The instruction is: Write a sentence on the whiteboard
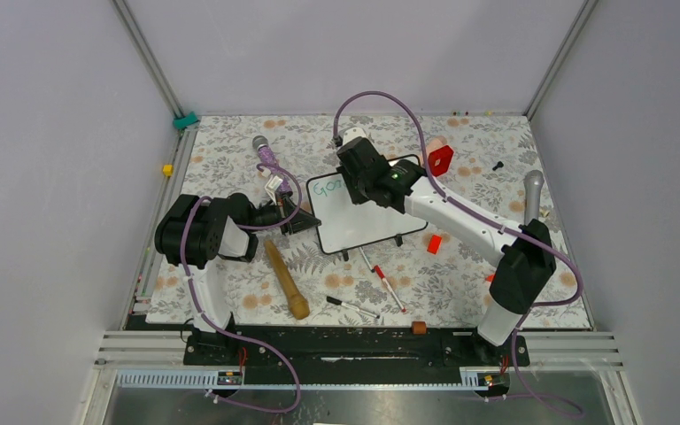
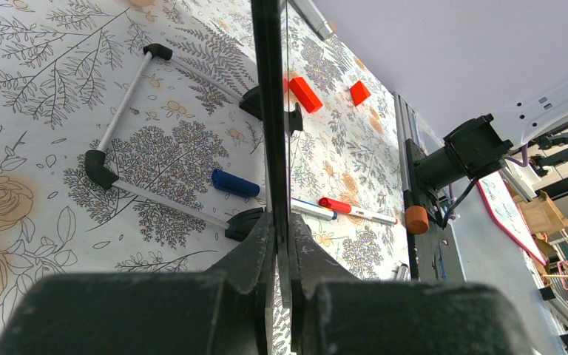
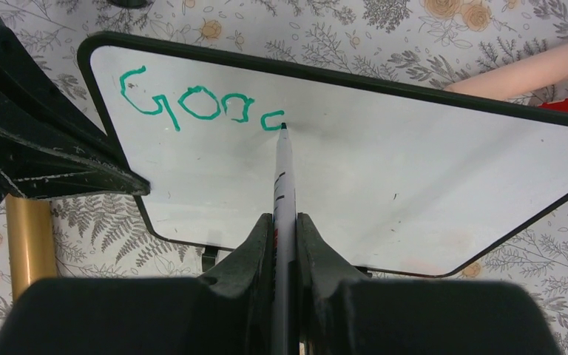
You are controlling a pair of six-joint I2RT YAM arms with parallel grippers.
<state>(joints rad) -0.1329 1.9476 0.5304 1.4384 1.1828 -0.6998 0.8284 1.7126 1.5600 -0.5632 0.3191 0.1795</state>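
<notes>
1. Right jaws: clenched on a white-barrelled marker. The right wrist view shows the barrel running straight out between the 2 fingers, with its dark tip touching the whiteboard.

2. The sentence: 1 line of green writing near the board's upper left corner. It reads "G", "o", "o" and an unfinished 4th character, and the tip sits at the end of that character. The top external view shows only a small green scrawl, partly covered by the right wrist.

3. Left jaws: clenched on the board's black-framed edge. The left wrist view shows the board edge-on as a dark strip rising from between the fingers, with no writing visible. The right wrist view shows the same jaws as a black wedge meeting the board's left edge.

4. The left wrist view shows a black foot beside the strip, a blue-capped marker and a red-capped marker on the table.

5. Board position: the top external view places the whiteboard near the middle of the floral table, between the 2 arms.

6. Surroundings: a wooden rod lies near the board's left corner, and a red block lies beyond its right end.
</notes>
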